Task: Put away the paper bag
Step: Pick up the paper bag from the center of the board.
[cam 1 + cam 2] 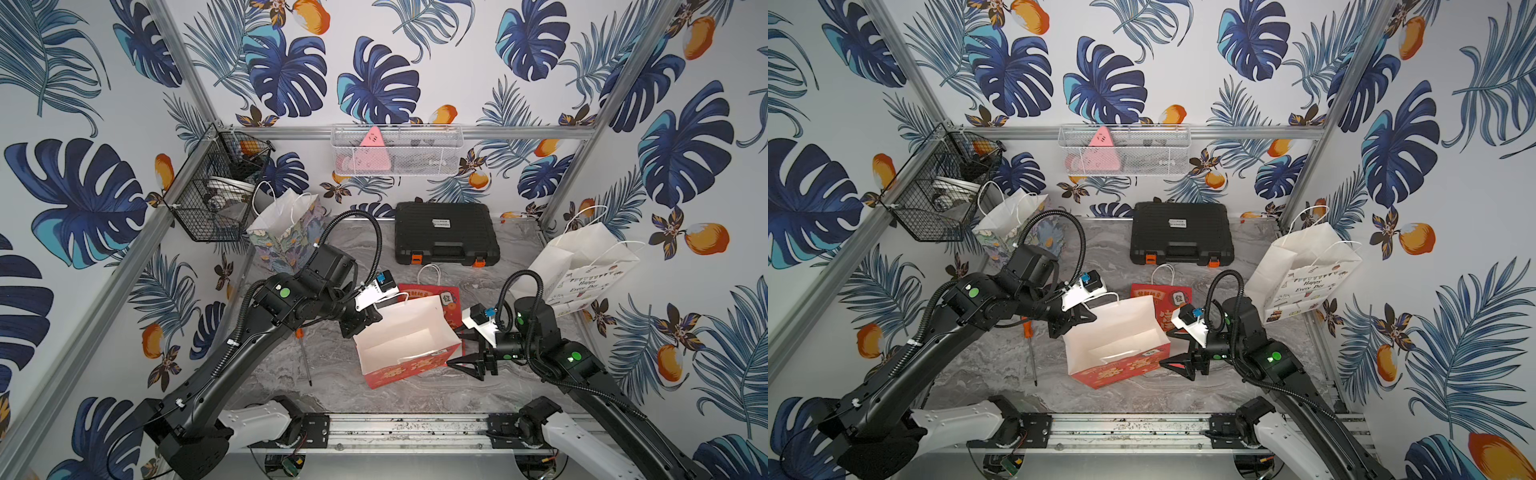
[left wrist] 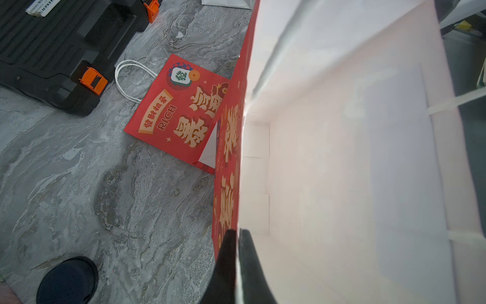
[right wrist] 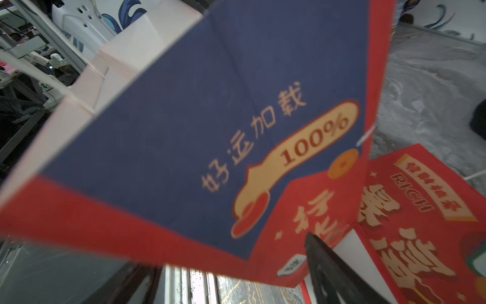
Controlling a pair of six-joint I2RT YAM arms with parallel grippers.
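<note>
An open red paper bag with a white inside stands tilted mid-table. My left gripper is shut on the rim of its back wall. In the left wrist view the left gripper has one finger outside on the red print and one inside the bag. My right gripper is open at the bag's right end. In the right wrist view the blue side panel of the bag fills the frame. Its lower corner lies between the wide jaws of the right gripper.
A second red bag lies flat behind the open one. A black tool case sits at the back and an orange-handled screwdriver lies to the left. A floral bag, a white gift bag, a black wire basket and a white mesh basket line the walls.
</note>
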